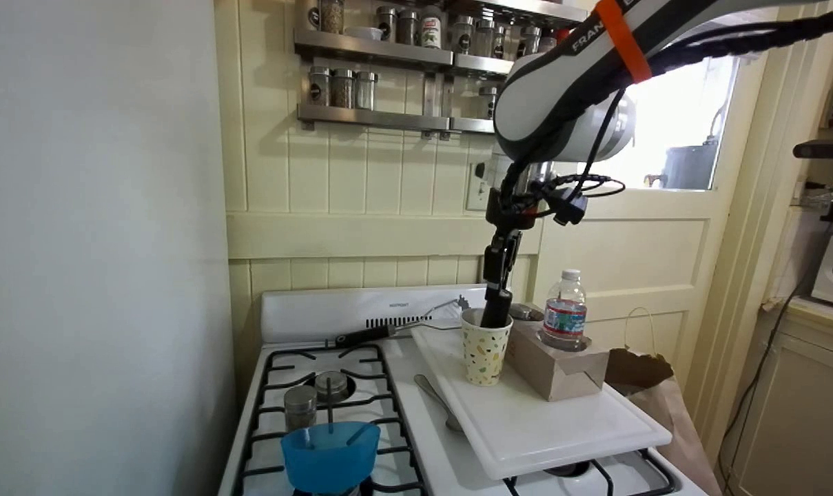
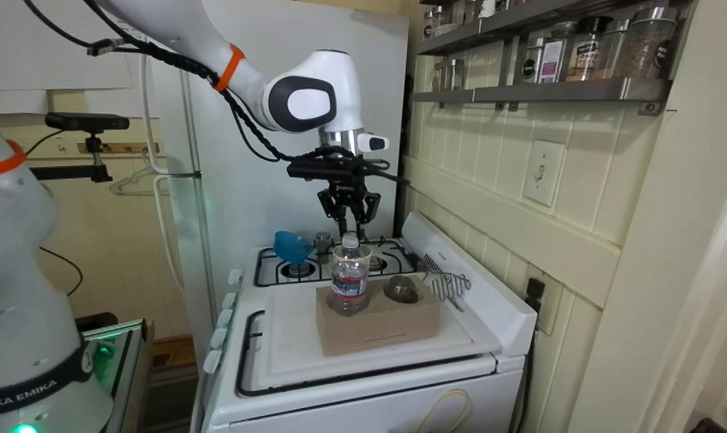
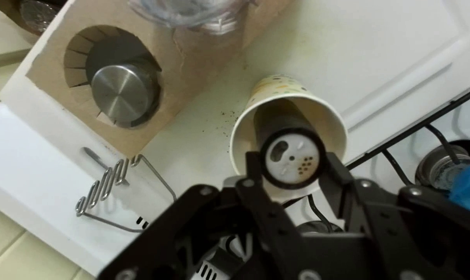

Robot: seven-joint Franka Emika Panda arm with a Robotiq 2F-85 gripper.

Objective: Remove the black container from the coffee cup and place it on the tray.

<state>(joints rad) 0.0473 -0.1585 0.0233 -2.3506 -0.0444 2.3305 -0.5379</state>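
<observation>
The white worktop (image 1: 406,365) carried, on its right side in an exterior view, a broad, stiff-looking tray (image 1: 526,437), its near part offering a flat landing place. Near the tray's right edge sat a brown box (image 1: 576,375), probably only card and easily nudged. Left of that box and close by stood the coffee cup (image 1: 485,355), upright on the tray, seemingly thin paper: light, soft-walled, apt to crumple or to rise along with its load. The black container (image 1: 497,313) had its lower part inside the cup and its upper part above the rim, tilted a little; whether it touched the cup's floor was hidden. It looked like a rigid shaker, likely light and hard to damage, its smooth round wall perhaps slippery. Its small white lid (image 3: 292,158) was pierced with holes, so tipping it far risked shedding any contents. The best hold seemed to be on opposite sides just at or below the lid, squeezed firmly and drawn out along its own lean. Smallest of all, the fingertips (image 3: 254,167) of the claw (image 3: 292,165) sat about there, pinching the container from both sides at its top.
</observation>
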